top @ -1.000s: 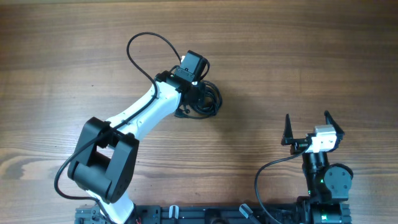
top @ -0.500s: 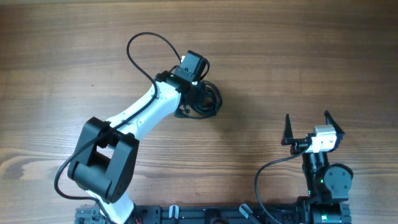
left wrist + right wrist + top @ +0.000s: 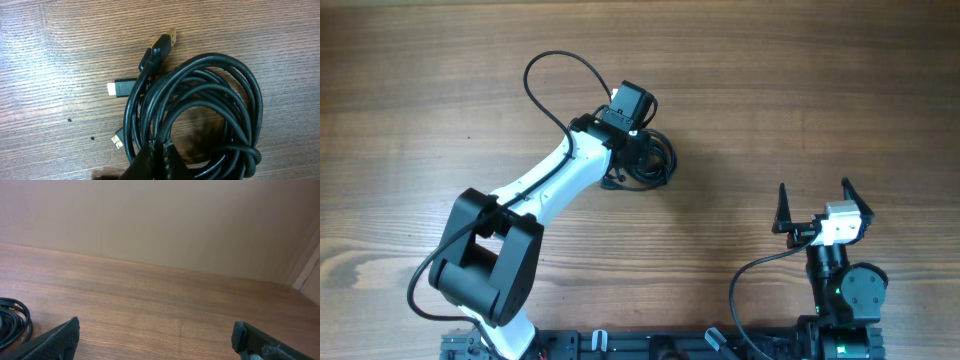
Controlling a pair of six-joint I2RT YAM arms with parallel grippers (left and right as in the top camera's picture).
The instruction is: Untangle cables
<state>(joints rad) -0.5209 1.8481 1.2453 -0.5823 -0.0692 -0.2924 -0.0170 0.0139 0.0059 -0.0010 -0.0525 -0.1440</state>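
The left gripper (image 3: 160, 154) has its tips drawn almost together, only a thin slit between them. They sit on the inner near edge of the cables (image 3: 142, 107). Whether a strand is pinched between them cannot be told from the wrist view.

The cables lie as one tight black coil of several loops, flat on the table (image 3: 770, 80). Three plug ends stick out on one side of it:
- a gold-tipped plug (image 3: 163, 42), pointing away from the coil;
- a pale-tipped plug (image 3: 120, 89), lying crosswise just beside the strands;
- a small plug (image 3: 117, 140), nearest the gripper.

From overhead the coil (image 3: 660, 165) sits near the table's middle, partly under the left wrist, and the left arm (image 3: 545, 185) reaches out to it from its base at the near edge.

The right gripper (image 3: 817, 205) stands wide open with nothing between its fingers (image 3: 60, 340). It is held above the wood on the right side, well apart from the coil. Only the coil's edge (image 3: 12, 317) shows at the far left of the right wrist view.
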